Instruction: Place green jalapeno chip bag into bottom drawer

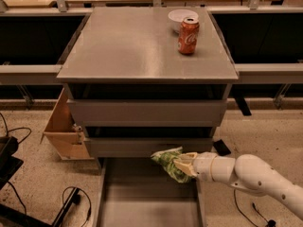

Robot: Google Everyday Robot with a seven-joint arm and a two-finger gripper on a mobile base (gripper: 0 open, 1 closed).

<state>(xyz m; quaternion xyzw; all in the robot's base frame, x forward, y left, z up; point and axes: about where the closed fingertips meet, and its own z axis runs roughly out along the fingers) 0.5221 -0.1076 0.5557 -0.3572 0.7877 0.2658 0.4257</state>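
Nearly there, by my judgement: the drawer point(142, 203) stands pulled out, its grey floor bare, and the bag point(166, 162) is already over it, so fetching and carrying look done. What is left is to lower the bag, let go, and draw the arm point(258, 176) away. Whether the drawer should then be pushed shut, the task does not say.

The claw point(183, 164) reaches in from the drawer's right rail and is clamped on the bag, its pale fingers point(187, 159) pinching the end nearest them. The rest of the bag sticks out beyond the fingertips, crumpled and slightly drooping, toward the middle of the drawer. It seems to hang clear of the floor beneath the claw, not resting on it, though how high I cannot tell.

Just above the claw and the bag runs the flat front of the middle drawer point(147, 146); the bag's upper edge overlaps the front's lower part in my view, and I cannot tell if they touch. Straight below the claw lies the back right part of the floor, close by the right rail. Far above the claw, on the cabinet top point(128, 46), a can point(188, 35) and a bowl point(179, 16) stand well apart from all this.
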